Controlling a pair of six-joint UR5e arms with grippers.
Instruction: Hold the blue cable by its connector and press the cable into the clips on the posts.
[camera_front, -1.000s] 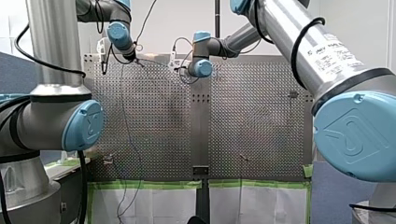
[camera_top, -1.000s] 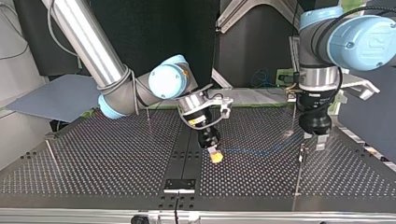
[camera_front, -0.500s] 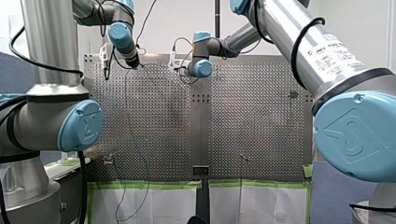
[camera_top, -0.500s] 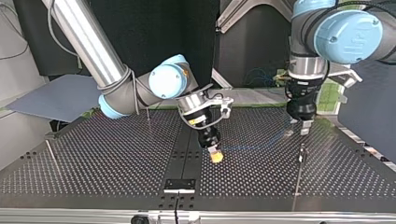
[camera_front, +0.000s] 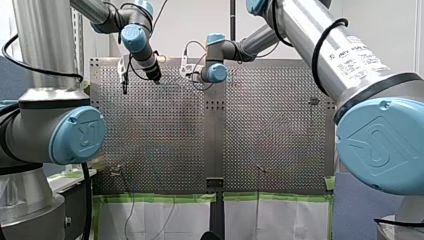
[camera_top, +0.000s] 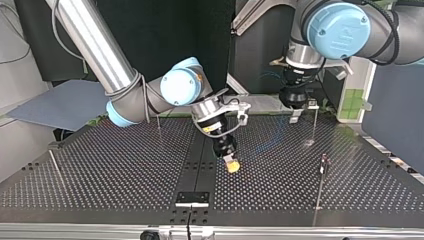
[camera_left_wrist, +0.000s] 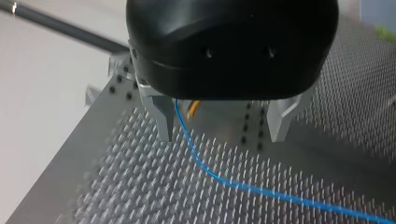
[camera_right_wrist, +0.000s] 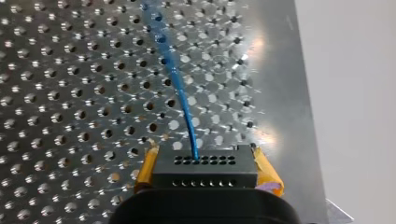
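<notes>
The blue cable runs out of a black connector block over the perforated table. My right gripper is shut on that connector, a yellow pad on each side. In the top view my right gripper hangs low over the table's middle. My left gripper is open, and the cable passes just inside one metal finger without being clamped. In the top view my left gripper is raised at the back right. A thin post with a clip stands at the right.
More thin posts stand on the perforated table: one near the back right, one behind the middle, one at the left. A dark centre strip ends at a black bracket near the front edge.
My left arm has risen and swung from beside the right-hand clip post toward the back and middle of the top view. My right gripper has stayed almost in place with the connector.
</notes>
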